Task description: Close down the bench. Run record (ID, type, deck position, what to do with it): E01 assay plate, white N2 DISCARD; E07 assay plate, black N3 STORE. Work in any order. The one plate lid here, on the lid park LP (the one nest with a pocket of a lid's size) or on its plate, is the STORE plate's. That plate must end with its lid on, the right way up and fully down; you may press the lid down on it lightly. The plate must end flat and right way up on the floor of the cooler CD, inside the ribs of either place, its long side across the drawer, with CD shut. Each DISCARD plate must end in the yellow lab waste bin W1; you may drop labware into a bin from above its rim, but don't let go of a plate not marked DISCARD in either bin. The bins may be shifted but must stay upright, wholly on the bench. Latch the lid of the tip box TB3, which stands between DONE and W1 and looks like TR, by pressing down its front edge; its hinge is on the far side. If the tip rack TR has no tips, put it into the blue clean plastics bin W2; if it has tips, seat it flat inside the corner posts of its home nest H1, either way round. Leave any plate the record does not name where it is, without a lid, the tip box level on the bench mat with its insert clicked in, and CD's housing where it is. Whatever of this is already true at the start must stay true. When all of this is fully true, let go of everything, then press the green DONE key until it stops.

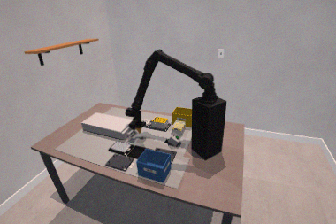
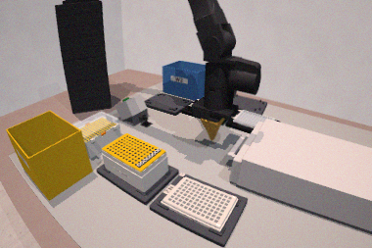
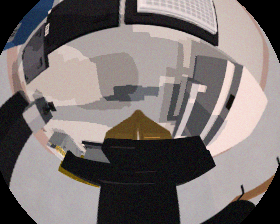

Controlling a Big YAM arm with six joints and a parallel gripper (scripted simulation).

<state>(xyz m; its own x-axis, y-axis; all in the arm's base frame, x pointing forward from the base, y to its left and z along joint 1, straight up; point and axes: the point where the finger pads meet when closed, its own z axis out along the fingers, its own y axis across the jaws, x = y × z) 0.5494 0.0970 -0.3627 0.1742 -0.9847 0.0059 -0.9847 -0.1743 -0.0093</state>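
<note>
Your hand is pinched shut, empty, pointing straight down beside the cooler, whose long axis runs along the bench.

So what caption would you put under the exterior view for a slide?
Black arm hovers with shut fingers over the mat, between a white cooler and a tip rack with yellow tips.

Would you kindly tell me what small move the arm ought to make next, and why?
Probably open the claw. It is shut on nothing and hangs just above the mat, beside the front end of the cooler. The white plate sits on its nest, not yet binned, so any pickup likely needs spread fingers first.
</note>
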